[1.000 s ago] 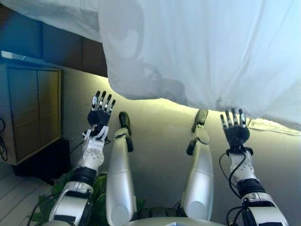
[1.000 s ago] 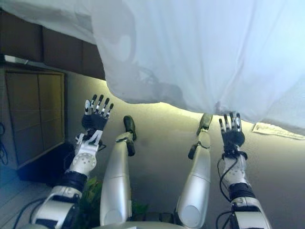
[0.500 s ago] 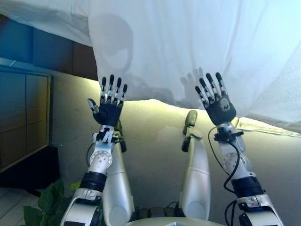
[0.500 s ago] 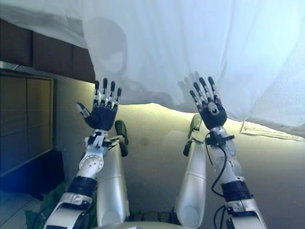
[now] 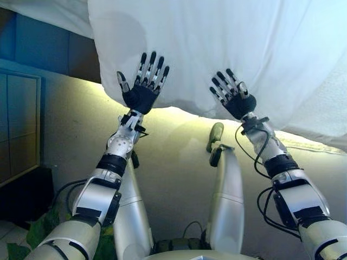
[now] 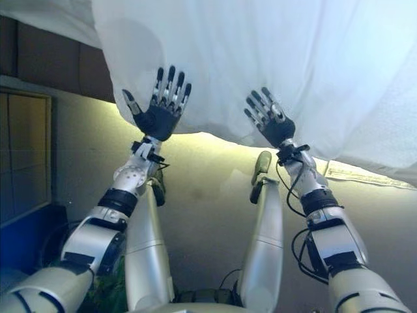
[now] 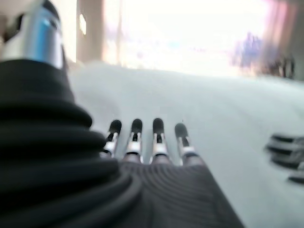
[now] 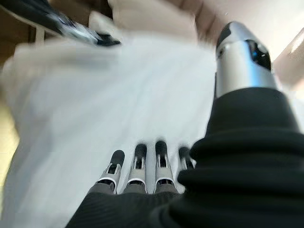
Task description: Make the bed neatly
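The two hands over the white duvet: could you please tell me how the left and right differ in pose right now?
The left hand points almost straight up the duvet, thumb splayed wide; the right hand leans toward the robot's left, thumb tucked closer. The left hand sits by the duvet's hanging corner, the right farther along its edge. Both are open with straight fingers, holding nothing.

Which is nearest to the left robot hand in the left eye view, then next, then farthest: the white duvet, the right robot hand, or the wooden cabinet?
From the left robot hand:
1. White duvet, right behind its fingers.
2. Right robot hand, across to the right.
3. Wooden cabinet, at the view's far left edge.
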Motion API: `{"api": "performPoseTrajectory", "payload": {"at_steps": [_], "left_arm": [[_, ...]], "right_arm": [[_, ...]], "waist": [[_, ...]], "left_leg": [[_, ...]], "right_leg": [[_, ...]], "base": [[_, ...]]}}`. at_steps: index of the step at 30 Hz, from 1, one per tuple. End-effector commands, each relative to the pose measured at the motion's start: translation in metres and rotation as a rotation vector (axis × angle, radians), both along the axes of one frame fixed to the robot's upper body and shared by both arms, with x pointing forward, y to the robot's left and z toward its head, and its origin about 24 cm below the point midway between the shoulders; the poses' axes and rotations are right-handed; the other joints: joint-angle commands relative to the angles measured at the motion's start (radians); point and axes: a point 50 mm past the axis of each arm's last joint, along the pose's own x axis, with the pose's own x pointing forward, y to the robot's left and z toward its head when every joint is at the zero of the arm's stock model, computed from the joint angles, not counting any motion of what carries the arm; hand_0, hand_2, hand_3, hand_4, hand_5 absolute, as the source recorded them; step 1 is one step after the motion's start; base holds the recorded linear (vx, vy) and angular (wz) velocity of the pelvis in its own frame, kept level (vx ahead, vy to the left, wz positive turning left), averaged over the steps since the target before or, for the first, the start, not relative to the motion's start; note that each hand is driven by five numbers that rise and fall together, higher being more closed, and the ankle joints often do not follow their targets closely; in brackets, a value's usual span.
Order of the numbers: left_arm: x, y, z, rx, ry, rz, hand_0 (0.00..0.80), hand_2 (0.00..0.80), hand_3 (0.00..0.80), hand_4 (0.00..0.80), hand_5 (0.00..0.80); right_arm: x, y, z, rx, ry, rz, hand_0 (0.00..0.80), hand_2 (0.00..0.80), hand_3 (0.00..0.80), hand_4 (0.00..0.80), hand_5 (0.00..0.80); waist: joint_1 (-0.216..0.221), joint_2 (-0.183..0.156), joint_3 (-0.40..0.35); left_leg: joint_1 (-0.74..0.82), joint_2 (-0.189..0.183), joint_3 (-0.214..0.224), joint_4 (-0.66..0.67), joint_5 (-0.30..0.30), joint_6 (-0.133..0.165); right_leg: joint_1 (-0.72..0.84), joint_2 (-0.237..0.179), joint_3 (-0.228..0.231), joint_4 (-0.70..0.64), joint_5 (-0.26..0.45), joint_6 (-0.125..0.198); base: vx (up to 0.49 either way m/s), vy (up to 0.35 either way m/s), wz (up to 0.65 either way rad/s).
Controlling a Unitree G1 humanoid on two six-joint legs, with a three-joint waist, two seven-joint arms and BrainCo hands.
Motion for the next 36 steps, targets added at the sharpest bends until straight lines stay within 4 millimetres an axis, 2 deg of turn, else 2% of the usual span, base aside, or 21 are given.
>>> {"api": "performPoseTrajectory", "payload": {"at_steps": [1,5,12,15,18,22,25,29,30,31,36], "left_arm": [[0.007,-0.002,-0.002,0.064,0.078,0.03,0.0,0.0,0.0,0.0,0.0],[0.009,0.017,-0.011,0.096,0.159,0.1,0.0,0.0,0.0,0.0,0.0],[0.009,0.035,-0.034,0.208,0.347,0.232,0.0,0.0,0.0,0.0,0.0],[0.005,0.053,-0.047,0.26,0.433,0.299,0.0,0.0,0.0,0.0,0.0],[-0.003,0.067,-0.057,0.294,0.448,0.341,0.0,0.0,0.0,0.0,0.0],[-0.02,0.087,-0.074,0.29,0.493,0.397,0.0,0.0,0.0,0.0,0.0],[-0.035,0.097,-0.095,0.287,0.558,0.412,0.0,0.0,0.0,0.0,0.0],[-0.064,0.107,-0.134,0.275,0.674,0.439,0.0,0.0,0.0,0.0,0.0],[-0.073,0.109,-0.145,0.283,0.71,0.445,0.0,0.0,0.0,0.0,0.0],[-0.08,0.112,-0.153,0.274,0.745,0.457,0.0,0.0,0.0,0.0,0.0],[-0.111,0.129,-0.178,0.272,0.841,0.488,0.0,0.0,0.0,0.0,0.0]], "right_arm": [[-0.004,-0.03,-0.002,0.033,0.029,-0.077,0.0,0.0,0.0,0.0,0.0],[-0.009,-0.059,-0.019,0.091,0.178,-0.215,0.0,0.0,0.0,0.0,0.0],[-0.03,-0.099,-0.049,0.13,0.425,-0.45,0.0,0.0,0.0,0.0,0.0],[-0.048,-0.124,-0.061,0.141,0.538,-0.561,0.0,0.0,0.0,0.0,0.0],[-0.072,-0.146,-0.076,0.12,0.611,-0.642,0.0,0.0,0.0,0.0,0.0],[-0.112,-0.166,-0.106,0.162,0.663,-0.743,0.0,0.0,0.0,0.0,0.0],[-0.135,-0.169,-0.125,0.191,0.685,-0.776,0.0,0.0,0.0,0.0,0.0],[-0.173,-0.166,-0.156,0.229,0.737,-0.793,0.0,0.0,0.0,0.0,0.0],[-0.185,-0.163,-0.167,0.243,0.761,-0.799,0.0,0.0,0.0,0.0,0.0],[-0.196,-0.161,-0.174,0.262,0.776,-0.804,0.0,0.0,0.0,0.0,0.0],[-0.235,-0.155,-0.196,0.305,0.824,-0.824,0.0,0.0,0.0,0.0,0.0]], "waist": [[0.018,0.051,-0.003],[0.009,0.075,-0.003],[0.005,0.105,-0.003],[-0.003,0.117,-0.003],[-0.012,0.128,-0.003],[-0.017,0.14,-0.003],[-0.021,0.14,-0.003],[-0.034,0.121,-0.003],[-0.035,0.112,-0.003],[-0.036,0.1,-0.003],[-0.026,0.065,-0.003]], "left_leg": [[-0.087,-0.048,0.039,0.03,0.046,0.106],[-0.147,-0.036,0.04,0.113,0.014,0.107],[-0.19,-0.038,0.042,0.183,-0.016,0.104],[-0.193,-0.034,0.045,0.184,-0.016,0.099],[-0.174,-0.031,0.056,0.161,-0.008,0.097],[-0.097,-0.03,0.075,0.084,0.013,0.089],[-0.017,-0.033,0.087,0.011,0.033,0.083],[0.156,-0.025,0.115,-0.141,0.071,0.067],[0.216,-0.023,0.123,-0.193,0.086,0.064],[0.259,-0.022,0.138,-0.257,0.135,0.069],[0.504,-0.025,0.169,-0.466,0.206,0.048]], "right_leg": [[-0.066,0.011,0.002,0.168,-0.033,-0.086],[-0.129,0.008,0.03,0.24,-0.067,-0.101],[-0.176,0.009,0.059,0.3,-0.101,-0.108],[-0.183,0.015,0.067,0.303,-0.105,-0.107],[-0.175,0.023,0.07,0.284,-0.1,-0.104],[-0.114,0.029,0.058,0.229,-0.084,-0.093],[-0.043,0.031,0.045,0.174,-0.07,-0.083],[0.123,0.024,0.011,0.034,-0.047,-0.071],[0.183,0.021,-0.002,-0.021,-0.035,-0.067],[0.228,0.011,-0.023,-0.09,0.009,-0.071],[0.482,-0.008,-0.09,-0.291,0.065,-0.051]], "base": [[0.028,0.081,-0.1],[0.009,0.088,-0.05],[-0.004,0.045,-0.02],[-0.005,0.062,-0.01],[0.005,0.091,-0.03],[0.006,0.059,-0.06],[0.002,0.012,0.0],[0.036,-0.01,-0.02],[-0.019,-0.093,0.05],[-0.011,-0.125,0.05],[0.058,-0.121,0.17]]}}
